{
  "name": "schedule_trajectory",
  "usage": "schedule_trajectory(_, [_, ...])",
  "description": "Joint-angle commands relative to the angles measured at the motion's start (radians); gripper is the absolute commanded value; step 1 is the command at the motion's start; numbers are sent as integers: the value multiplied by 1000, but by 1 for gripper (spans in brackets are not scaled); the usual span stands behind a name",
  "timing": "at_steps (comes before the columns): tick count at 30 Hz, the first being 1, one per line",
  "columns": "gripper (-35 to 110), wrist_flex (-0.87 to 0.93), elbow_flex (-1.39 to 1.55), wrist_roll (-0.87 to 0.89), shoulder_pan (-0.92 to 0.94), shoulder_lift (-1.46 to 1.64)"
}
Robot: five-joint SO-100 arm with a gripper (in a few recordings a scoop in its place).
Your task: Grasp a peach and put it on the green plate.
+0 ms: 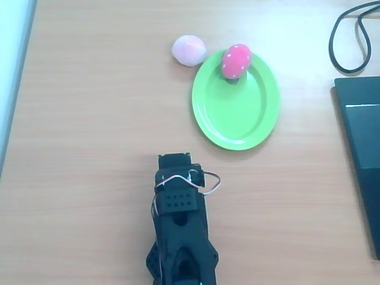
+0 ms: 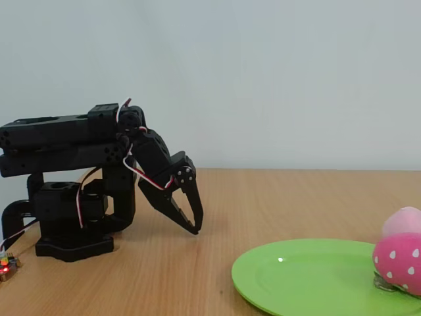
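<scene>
Nothing is done yet: the peach (image 1: pixel 189 50) is left on the table just beyond the green plate (image 1: pixel 236 113), untouched, while the gripper (image 2: pixel 192 224) is kept folded back, jaws together.

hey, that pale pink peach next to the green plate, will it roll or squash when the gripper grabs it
The peach looks round, so a nudge would probably roll it across the bare table. Its matte, slightly uneven surface suggests something soft, likely to give a little under the gripper. It sits at the green plate's rim, which may stop it.
</scene>
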Motion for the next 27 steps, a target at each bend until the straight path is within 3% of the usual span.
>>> schedule_trajectory(1, [-8, 5, 15, 26, -6, 8])
schedule_trajectory(13, [-8, -66, -40, 14, 15, -71])
schedule_trajectory(27, [-8, -152, -798, 91, 29, -822])
